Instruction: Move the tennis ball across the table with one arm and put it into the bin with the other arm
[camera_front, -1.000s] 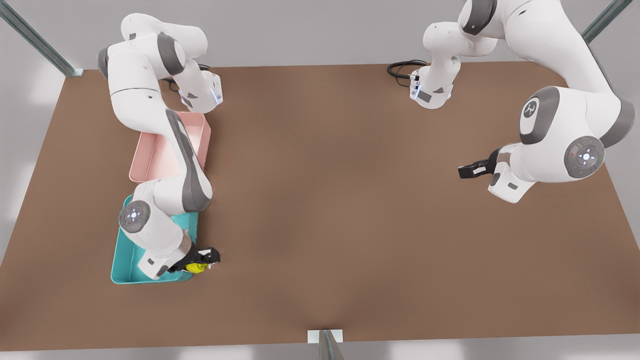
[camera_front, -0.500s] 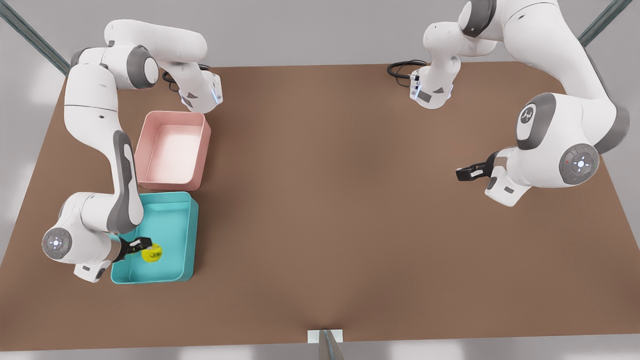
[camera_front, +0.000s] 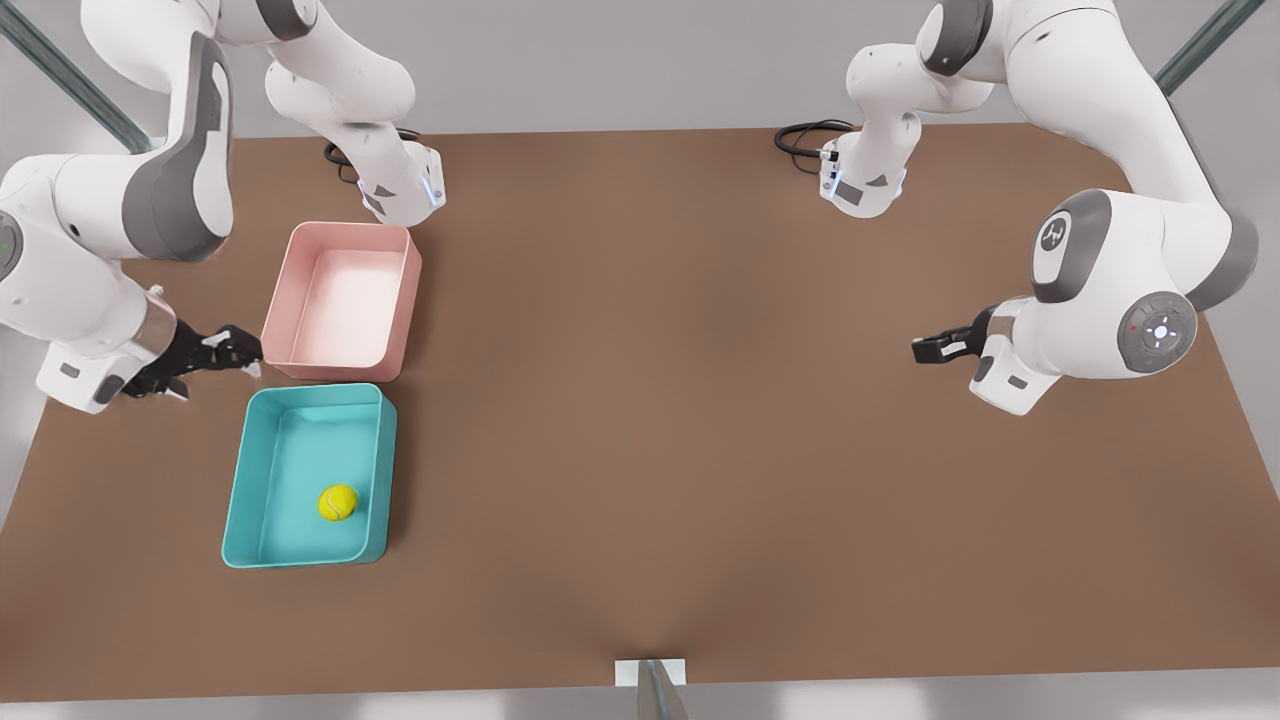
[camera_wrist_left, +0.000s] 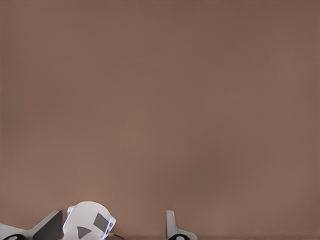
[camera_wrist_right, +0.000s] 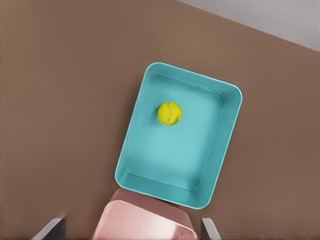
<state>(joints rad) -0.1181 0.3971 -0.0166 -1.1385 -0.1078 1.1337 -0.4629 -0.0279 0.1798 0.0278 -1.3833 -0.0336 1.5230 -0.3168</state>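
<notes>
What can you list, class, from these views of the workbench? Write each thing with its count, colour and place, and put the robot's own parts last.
tennis ball: one, yellow-green, lying inside the teal bin, nearer its front end in the front view.
teal bin: one, turquoise, on the table at the front view's left, just in front of the pink tray.
pink tray: one, pale pink, behind the teal bin, nothing in it.
table: one, brown, under everything.
cable: two, black, coiled at the far edge by the arm bases.
right tool: one, black, open, raised beside the pink tray at the front view's left.
left tool: one, black, over bare table at the front view's right, waiting.
</notes>
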